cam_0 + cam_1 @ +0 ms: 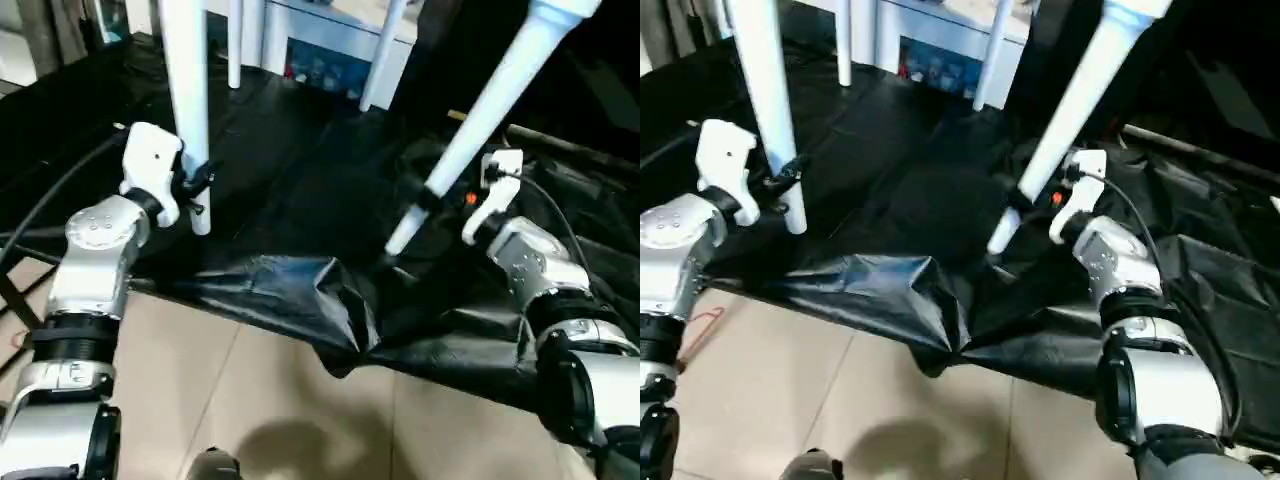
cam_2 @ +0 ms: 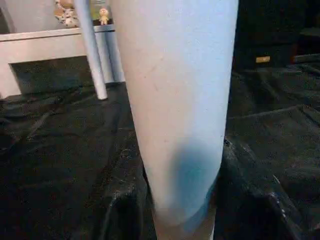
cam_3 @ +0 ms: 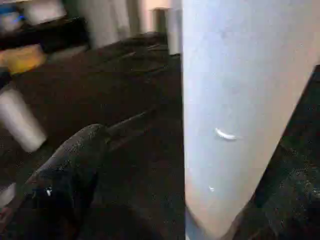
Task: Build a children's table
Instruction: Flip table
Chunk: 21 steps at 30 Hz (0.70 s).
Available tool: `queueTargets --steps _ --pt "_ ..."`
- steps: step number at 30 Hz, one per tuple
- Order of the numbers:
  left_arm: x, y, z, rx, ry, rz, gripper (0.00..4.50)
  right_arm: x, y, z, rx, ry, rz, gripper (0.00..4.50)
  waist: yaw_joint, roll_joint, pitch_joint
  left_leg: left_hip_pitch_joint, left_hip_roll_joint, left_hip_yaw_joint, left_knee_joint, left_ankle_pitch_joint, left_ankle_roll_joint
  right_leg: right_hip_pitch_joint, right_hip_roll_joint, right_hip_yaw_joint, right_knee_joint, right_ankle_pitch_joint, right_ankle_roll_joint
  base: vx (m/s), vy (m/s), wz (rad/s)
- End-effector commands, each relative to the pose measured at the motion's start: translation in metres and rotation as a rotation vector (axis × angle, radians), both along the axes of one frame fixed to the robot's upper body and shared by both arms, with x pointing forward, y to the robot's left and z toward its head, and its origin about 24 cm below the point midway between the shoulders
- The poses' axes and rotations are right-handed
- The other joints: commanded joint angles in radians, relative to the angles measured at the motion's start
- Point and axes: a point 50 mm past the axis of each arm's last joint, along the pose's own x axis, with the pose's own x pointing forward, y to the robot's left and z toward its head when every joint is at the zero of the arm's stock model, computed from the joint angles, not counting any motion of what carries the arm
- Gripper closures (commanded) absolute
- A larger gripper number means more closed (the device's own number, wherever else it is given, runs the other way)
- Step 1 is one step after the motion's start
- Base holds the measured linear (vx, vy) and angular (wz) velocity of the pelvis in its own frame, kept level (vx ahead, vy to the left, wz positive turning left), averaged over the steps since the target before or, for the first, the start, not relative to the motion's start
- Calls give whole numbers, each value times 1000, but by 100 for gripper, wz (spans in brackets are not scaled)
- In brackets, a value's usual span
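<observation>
All four long white tapered plastic legs seem fitted: the left hand (image 1: 197, 186) grips one upright leg (image 1: 186, 90) above the black sheet (image 1: 290, 290), while the right hand (image 1: 470, 205), wide open, holds nothing beside the slanted leg (image 1: 480, 120).

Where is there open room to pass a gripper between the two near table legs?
The black plastic sheet lies bare between the upright white tapered tube leg at the left gripper and the slanted white leg by the right gripper. The crumpled fold at the sheet's near edge crowds it.
</observation>
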Motion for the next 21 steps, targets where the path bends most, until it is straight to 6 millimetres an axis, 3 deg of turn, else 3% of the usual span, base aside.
queueTargets --steps 1,4,5,6,7,8,12,13,17,18,19,21 --pt "3 -25 -15 126 54 -106 291 -10 31 -6 -20 7 213 0 -5 29 -68 48 56 -29 -75 -214 -60 27 -84 47 -71 -84 -175 0 0 0" --pt "5 -24 -18 153 63 -99 291 -18 33 -11 -22 -6 224 0 -3 34 -66 54 57 -31 -80 -292 -88 20 -88 48 -83 -181 -166 0 0 0" --pt "5 -24 -18 166 66 -96 291 -21 33 -12 -21 -11 224 0 -3 31 -64 57 60 -34 -82 -324 -100 15 -91 49 -84 -202 -157 0 0 0" --pt "6 -23 -19 171 68 -97 291 -23 34 -13 -23 -13 222 0 -2 30 -66 54 59 -37 -84 -334 -104 20 -92 48 -85 -218 -153 0 0 0" --pt "6 -23 -20 183 73 -101 291 -27 35 -14 -29 -22 211 0 -2 30 -66 59 60 -39 -84 -371 -117 13 -93 47 -90 -260 -144 0 0 0" --pt "6 -23 -20 192 76 -102 291 -29 35 -15 -34 -29 199 0 1 34 -66 60 60 -39 -85 -375 -119 12 -94 48 -91 -261 -141 0 0 0" --pt "7 -15 -25 256 100 -86 291 -35 37 -15 -31 -43 107 0 -1 31 -65 59 60 -44 -88 -420 -131 7 -97 48 -97 -317 -128 0 0 0" --pt "7 -15 -25 256 100 -86 256 -35 37 -15 -31 -43 107 0 -1 32 -65 62 60 -45 -87 -430 -136 3 -97 48 -97 -320 -129 0 0 0" --pt "4 -4 -26 341 117 -58 216 -33 37 -15 -14 -43 -1 0 -10 33 -61 62 60 -51 -92 -489 -149 -2 -100 48 -102 -382 -119 0 0 0" --pt "2 2 -24 359 110 -38 199 -31 36 -14 -7 -47 -58 0 -8 42 -61 67 60 -52 -91 -504 -153 -6 -100 50 -103 -385 -118 0 0 0" --pt "2 2 -24 359 110 -38 199 -31 36 -14 -7 -47 -58 0 -10 38 -62 66 61 -51 -92 -502 -154 -5 -99 50 -102 -376 -120 0 0 0" --pt "-5 13 -21 346 104 -12 179 -31 32 -10 2 -50 -126 0 -12 44 -62 60 62 -53 -96 -491 -158 0 -97 48 -94 -335 -133 0 0 0"
